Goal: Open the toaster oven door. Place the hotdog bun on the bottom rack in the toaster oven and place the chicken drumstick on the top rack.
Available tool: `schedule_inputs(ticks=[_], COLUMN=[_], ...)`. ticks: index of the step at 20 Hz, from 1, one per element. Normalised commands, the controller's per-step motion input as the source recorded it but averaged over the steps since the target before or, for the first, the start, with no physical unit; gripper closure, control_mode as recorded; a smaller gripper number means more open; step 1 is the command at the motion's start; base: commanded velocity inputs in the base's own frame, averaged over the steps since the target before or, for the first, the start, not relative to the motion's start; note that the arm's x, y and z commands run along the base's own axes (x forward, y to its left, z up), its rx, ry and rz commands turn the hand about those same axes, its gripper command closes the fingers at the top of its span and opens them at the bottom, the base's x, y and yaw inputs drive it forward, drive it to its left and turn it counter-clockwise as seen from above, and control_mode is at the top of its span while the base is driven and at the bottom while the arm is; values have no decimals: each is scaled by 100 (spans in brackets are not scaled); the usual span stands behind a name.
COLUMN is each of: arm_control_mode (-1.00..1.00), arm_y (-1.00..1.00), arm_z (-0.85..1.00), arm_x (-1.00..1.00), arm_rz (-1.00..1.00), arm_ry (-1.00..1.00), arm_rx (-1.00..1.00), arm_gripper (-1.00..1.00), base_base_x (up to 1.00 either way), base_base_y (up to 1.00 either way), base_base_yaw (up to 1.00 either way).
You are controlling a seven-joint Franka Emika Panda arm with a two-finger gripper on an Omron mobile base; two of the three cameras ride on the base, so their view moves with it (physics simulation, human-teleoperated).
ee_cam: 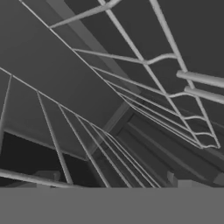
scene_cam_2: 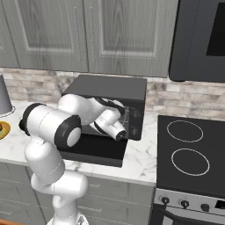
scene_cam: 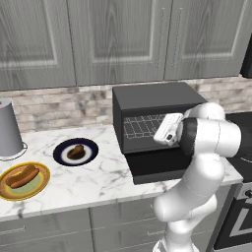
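The toaster oven (scene_cam: pixel 147 97) stands at the back of the counter with the toaster oven door (scene_cam: pixel 160 165) folded down flat in front of it. A silver wire rack (scene_cam: pixel 140 126) shows in the opening. My gripper (ee_cam: pixel 111 183) is at the oven mouth, open, with nothing between its fingertips (ee_cam: pixel 43 176). Close before it are two wire grids (ee_cam: pixel 144 61); the rolled hand view hides which is upper. The hotdog bun (scene_cam: pixel 22 176) lies on a yellow plate (scene_cam: pixel 43 183) at the far left. On a dark blue plate (scene_cam: pixel 91 147) rests the chicken drumstick (scene_cam: pixel 76 151).
A grey paper towel roll stands at the back left of the marble counter (scene_cam: pixel 98 182). Right of the oven lies a black stovetop (scene_cam_2: pixel 189 149) with ring marks, under a dark microwave (scene_cam_2: pixel 200 39). Grey cabinets (scene_cam: pixel 118 34) hang above.
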Motion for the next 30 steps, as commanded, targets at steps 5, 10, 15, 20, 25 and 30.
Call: schedule_inputs(ticks=[5, 10, 15, 20, 25, 30], arm_control_mode=[-100, -100, -100, -100, -100, -100], arm_y=[0, 0, 0, 0, 0, 0], arm_z=[-19, -23, -13, -9, -23, -45], arm_x=[47, 47, 44, 37, 2, -45], arm_rz=[0, 0, 0, 0, 7, 18], arm_ry=[0, 0, 6, 25, 29, 27], arm_rx=[0, 0, 0, 0, 0, 0], arm_gripper=[-100, -100, 100, 100, 100, 100], base_base_x=[0, 0, 0, 0, 0, 0], base_base_y=[0, 0, 0, 0, 0, 0], base_base_yaw=[0, 0, 0, 0, 0, 0])
